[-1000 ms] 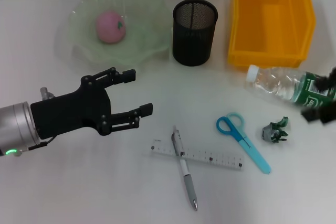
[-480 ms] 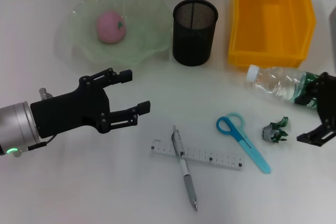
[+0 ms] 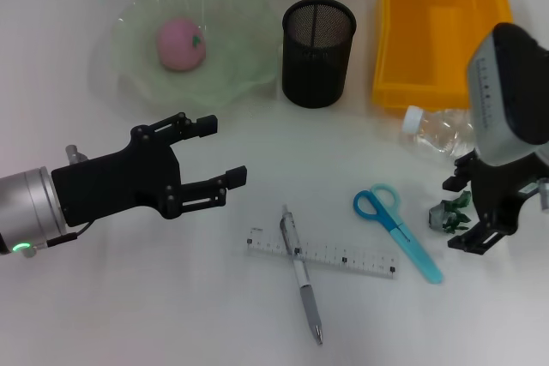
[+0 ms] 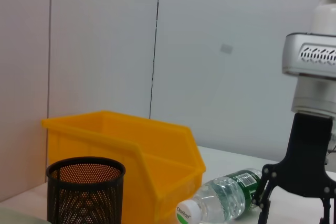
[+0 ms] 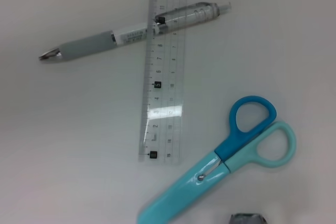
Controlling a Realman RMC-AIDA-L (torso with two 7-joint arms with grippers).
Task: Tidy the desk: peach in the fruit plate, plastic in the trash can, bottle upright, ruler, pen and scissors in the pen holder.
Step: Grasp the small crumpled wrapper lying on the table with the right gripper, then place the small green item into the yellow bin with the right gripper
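Observation:
The pink peach (image 3: 180,43) lies in the pale green fruit plate (image 3: 232,19). My left gripper (image 3: 225,150) hovers open and empty below the plate. My right gripper (image 3: 459,212) stands open over the crumpled green plastic (image 3: 452,214), one finger on each side of it. Behind it the bottle (image 3: 436,130) lies on its side, partly hidden by my right arm. The blue scissors (image 3: 396,231), clear ruler (image 3: 323,252) and grey pen (image 3: 302,273) lie at front centre, with the pen across the ruler. The black mesh pen holder (image 3: 318,51) is upright beside the yellow trash can (image 3: 442,27).
The right wrist view shows the pen (image 5: 136,32), ruler (image 5: 163,77), scissors (image 5: 231,156) and an edge of the plastic (image 5: 247,217). In the left wrist view are the trash can (image 4: 131,150), pen holder (image 4: 85,190), bottle (image 4: 226,200) and right gripper (image 4: 294,205).
My right arm has come down, with hardly any sideways movement, to stand over the plastic. The left gripper has barely moved.

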